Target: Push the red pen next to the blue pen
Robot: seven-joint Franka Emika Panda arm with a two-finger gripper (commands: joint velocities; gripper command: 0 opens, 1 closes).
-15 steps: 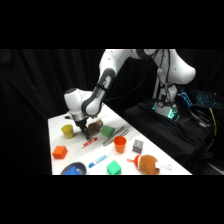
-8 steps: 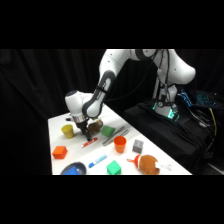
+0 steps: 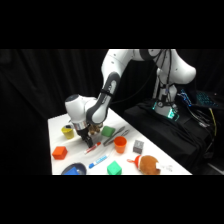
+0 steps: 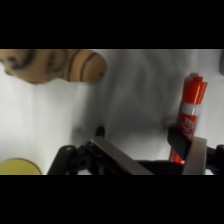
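The white arm bends down over the table, and its gripper is low, right at the back end of the red pen. In the wrist view the red pen lies on the white table right next to one finger, and the finger's black pad looks like it touches the pen. The other finger is far from the first one, so the gripper is spread wide and is not holding anything.

The blue pen lies a little closer to the front of the table than the red pen. The two pens are near each other but do not touch. Nothing sits in the gap between them.

Around the pens there is one orange cup, one green block behind the gripper, one pair of metal tongs, one yellow cup, one red-orange block, one blue bowl, one more green block, one small gray block and two brown soft toys. That makes two green blocks, two cups and two pens.

In the wrist view a brown striped thing lies past the gripper.
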